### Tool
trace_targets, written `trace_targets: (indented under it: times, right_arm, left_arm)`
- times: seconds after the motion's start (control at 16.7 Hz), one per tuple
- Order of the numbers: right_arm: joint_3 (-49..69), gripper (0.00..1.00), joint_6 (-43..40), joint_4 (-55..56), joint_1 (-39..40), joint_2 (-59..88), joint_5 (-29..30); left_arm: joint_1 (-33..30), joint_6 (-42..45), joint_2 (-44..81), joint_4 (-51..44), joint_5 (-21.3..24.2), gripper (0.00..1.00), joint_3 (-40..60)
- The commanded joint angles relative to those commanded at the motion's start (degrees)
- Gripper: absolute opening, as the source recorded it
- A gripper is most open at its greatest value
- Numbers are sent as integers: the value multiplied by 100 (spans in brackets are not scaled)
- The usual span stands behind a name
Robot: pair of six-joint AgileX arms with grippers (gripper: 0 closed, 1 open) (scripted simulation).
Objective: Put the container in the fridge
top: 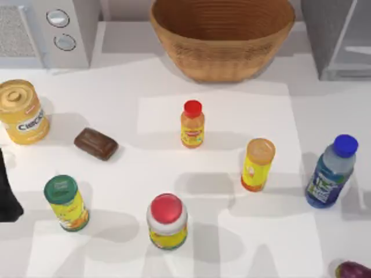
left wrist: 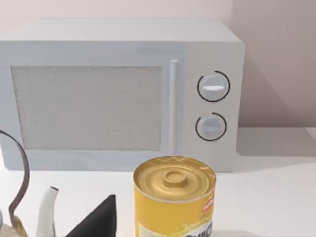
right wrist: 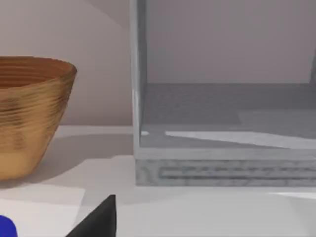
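the container (top: 330, 172) stands upright near the right edge of the tabletop, well apart from the fridge (top: 339, 37) at the far right corner. the fridge cavity (right wrist: 227, 118) is seen open in the right wrist view, its floor bare, beside the wicker basket (right wrist: 29, 113) at the far edge. a sliver of the container's blue cap (right wrist: 6, 228) is caught low in that same view.

the container is judged to be light to moderately heavy if filled, with smooth clear walls that may prove slippery and may give a little under pressure. being tall and narrow, it could be tipped by a glancing touch. a hold across the labelled body, around or a little above mid-height, is judged safest; the rounded cap offers less purchase.

the right arm is judged to be the one for the job. its wrist is aimed toward the fridge opening, low over the tabletop, with a dark fingertip (right wrist: 98, 219) showing; whether that pincer is open or closed cannot be told. the left arm (top: 7, 197) is parked at the left edge of the tabletop, facing the microwave (left wrist: 118, 94) and the yellow can (left wrist: 174, 197); its pincer's state cannot be told either.
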Motion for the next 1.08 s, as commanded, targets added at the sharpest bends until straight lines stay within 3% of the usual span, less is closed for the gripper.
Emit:
trace_targets:
  times: [0.3, 0.78, 1.08]
  right_arm:
    - [277, 100, -286, 166, -64, 391, -355]
    - [1802, 100, -2183, 667, -190, 3815, -2803]
    - [2136, 100, -3042, 195, -286, 5796, -3633]
  left_arm:
    - [0, 0, 0, 0, 0, 100, 0]
    - [0, 0, 0, 0, 0, 100, 0]
    - [0, 0, 0, 0, 0, 100, 0]
